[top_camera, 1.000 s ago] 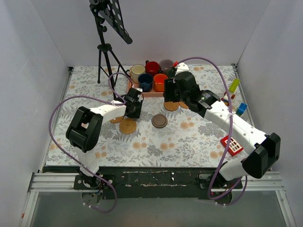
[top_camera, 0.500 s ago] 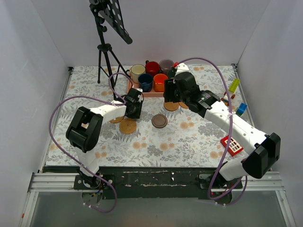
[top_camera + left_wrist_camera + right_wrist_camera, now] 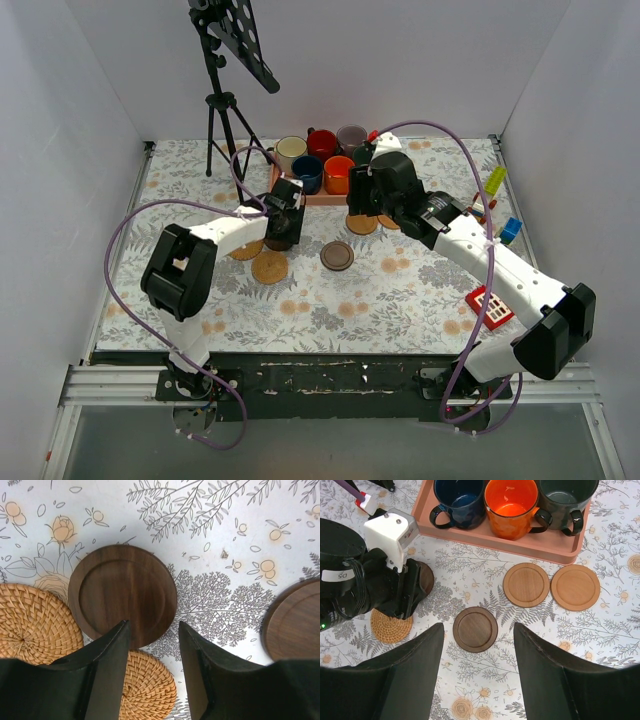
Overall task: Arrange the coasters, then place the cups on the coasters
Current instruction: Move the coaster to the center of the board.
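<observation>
Okay, left gripper (image 3: 152, 630) jaws parted, dark brown coaster (image 3: 122, 592) flat at its tips, seemingly not gripped; woven coaster (image 3: 35, 622) at its 8 o'clock. Empty, partly open right gripper (image 3: 476, 630); cups (image 3: 510, 502) on pink tray (image 3: 555, 547), 12 o'clock.

"DS" – white label (image 3: 333, 574), left arm (image 3: 357, 592)

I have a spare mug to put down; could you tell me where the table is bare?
The widest bare floral tablecloth lies on the near side of the dark brown wooden coaster and round woven tan coaster. It is crowded between those and the pink rectangular tray, where the left gripper and right gripper hover.
</observation>
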